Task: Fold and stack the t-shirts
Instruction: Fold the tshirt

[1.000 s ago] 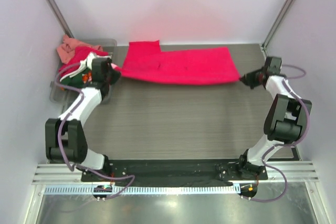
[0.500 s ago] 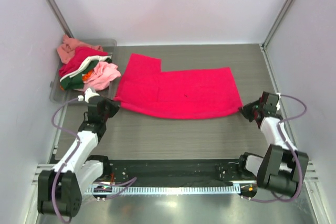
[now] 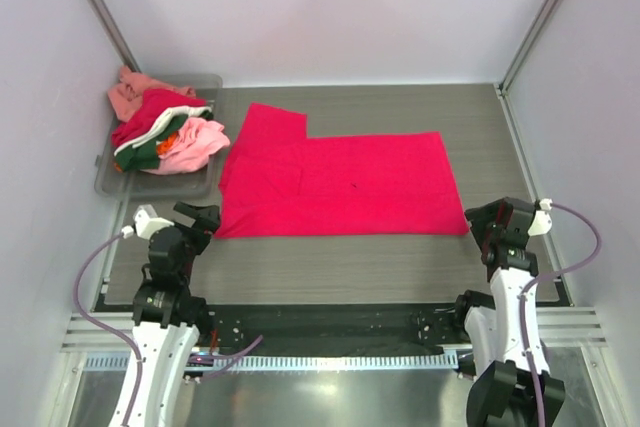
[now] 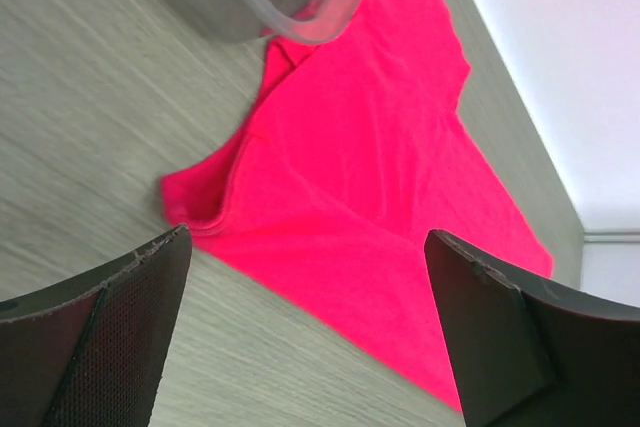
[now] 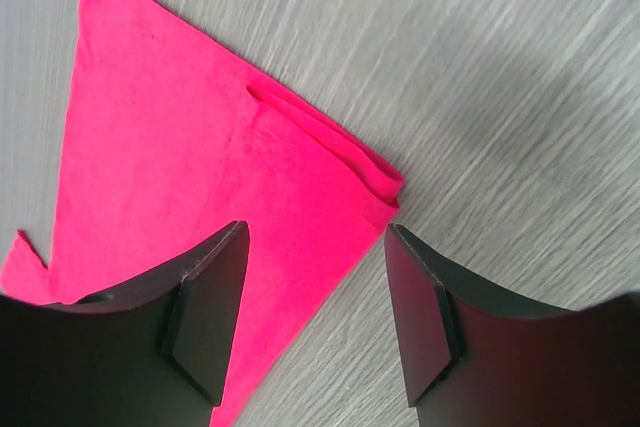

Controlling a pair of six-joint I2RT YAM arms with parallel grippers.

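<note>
— Where is the crimson t-shirt (image 3: 340,182)?
— Spread flat in the middle of the grey wood-grain table (image 3: 350,257). It makes a long rectangle running left to right, with one flap (a sleeve, by the look of it) jutting toward the back wall at the left end.
— Is it smooth?
— Mostly, with only faint creases. The right wrist view shows two layers at the near right corner, their edges not quite matched. At the near left corner the hem curls up a little.
— And the claws?
— The left gripper (image 4: 305,247) has its fingers spread wide with nothing between them, just off the near left corner. The right gripper (image 5: 315,232) is also parted and empty, and the near right corner lies just beyond its tips.
— Any other shirts?
— They are heaped in a clear plastic bin (image 3: 105,179) at the far left, close beside the crimson one. There's a salmon pink tee (image 3: 125,95), a red tee (image 3: 155,107), a dark green tee (image 3: 145,155) and a light pink tee (image 3: 195,142)
</note>
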